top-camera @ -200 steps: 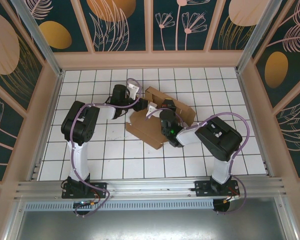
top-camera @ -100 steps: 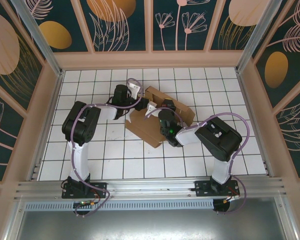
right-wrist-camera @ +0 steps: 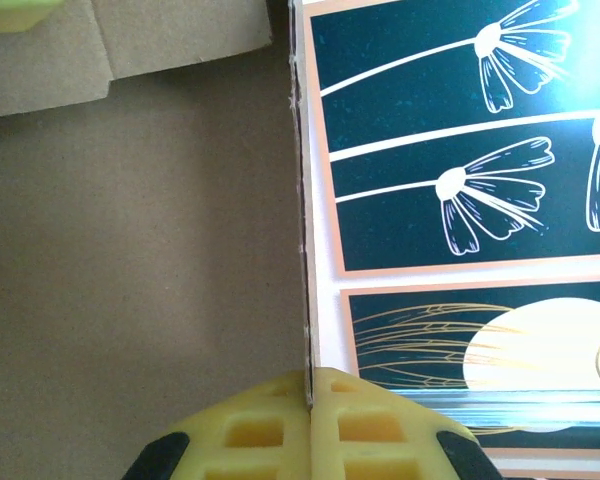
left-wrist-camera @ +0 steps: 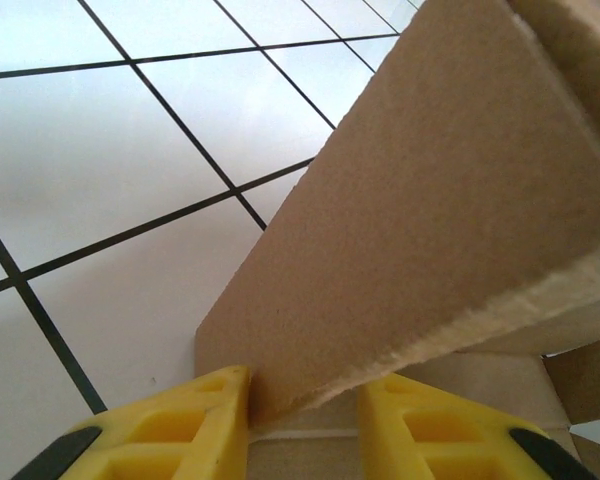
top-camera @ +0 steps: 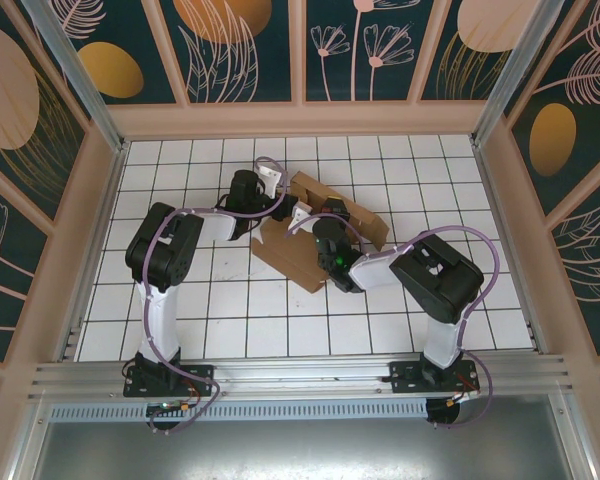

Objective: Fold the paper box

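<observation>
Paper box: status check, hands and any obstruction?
Left hand straddling a flap edge, grip unclear. Right hand shut on a panel edge. Paper box part-folded, flaps up. No obstruction seen.

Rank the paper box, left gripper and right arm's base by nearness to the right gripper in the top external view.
From the right gripper:
1. paper box, pinched in it, in the middle.
2. left gripper, just to its left, at the box's flap.
3. right arm's base, well off at the near edge, on the right.
</observation>
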{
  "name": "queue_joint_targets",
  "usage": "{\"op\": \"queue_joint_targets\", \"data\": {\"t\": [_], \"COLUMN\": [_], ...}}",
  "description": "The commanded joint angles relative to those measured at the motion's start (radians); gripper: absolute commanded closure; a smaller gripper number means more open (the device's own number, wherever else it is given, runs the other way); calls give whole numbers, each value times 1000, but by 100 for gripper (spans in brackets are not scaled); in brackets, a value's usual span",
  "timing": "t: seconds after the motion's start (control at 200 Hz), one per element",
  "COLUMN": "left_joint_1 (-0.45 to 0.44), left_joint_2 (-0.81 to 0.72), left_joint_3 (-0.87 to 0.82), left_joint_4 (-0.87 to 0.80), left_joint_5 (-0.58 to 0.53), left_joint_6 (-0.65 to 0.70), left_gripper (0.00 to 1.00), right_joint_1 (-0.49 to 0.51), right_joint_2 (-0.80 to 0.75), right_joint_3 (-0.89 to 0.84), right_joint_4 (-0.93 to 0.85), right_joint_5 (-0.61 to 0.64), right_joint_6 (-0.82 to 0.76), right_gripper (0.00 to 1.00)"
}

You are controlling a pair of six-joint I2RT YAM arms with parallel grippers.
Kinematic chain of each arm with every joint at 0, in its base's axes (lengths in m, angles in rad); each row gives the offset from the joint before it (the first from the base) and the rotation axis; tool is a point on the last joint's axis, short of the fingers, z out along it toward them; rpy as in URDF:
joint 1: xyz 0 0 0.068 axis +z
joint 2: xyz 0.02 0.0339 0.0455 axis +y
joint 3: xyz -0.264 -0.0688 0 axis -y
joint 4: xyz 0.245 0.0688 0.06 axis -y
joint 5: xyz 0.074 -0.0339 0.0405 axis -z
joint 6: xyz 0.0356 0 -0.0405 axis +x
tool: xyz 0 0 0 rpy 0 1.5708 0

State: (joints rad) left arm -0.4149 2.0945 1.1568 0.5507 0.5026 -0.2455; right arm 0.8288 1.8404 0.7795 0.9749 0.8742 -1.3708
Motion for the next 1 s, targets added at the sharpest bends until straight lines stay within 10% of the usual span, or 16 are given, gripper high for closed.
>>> {"op": "queue_joint_targets", "data": {"t": [0.0,0.33,0.996], "left_joint_1": [-20,-21,-22], "left_joint_2": [15,6,22], "left_joint_3": [40,29,78], "left_joint_4": [111,124,107], "left_joint_5": [20,42,75], "left_joint_6": [-20,-20,7], "left_gripper": [70,83,66], "right_joint_1": [30,27,21], "right_joint_2": [28,23,-19], "right_joint_3": [11,23,63], "right_joint_4": [-89,-140,-361], "right_joint_5": [-75,-83,-189], "right_joint_6": [57,106,252], "right_gripper": [100,100,100]}}
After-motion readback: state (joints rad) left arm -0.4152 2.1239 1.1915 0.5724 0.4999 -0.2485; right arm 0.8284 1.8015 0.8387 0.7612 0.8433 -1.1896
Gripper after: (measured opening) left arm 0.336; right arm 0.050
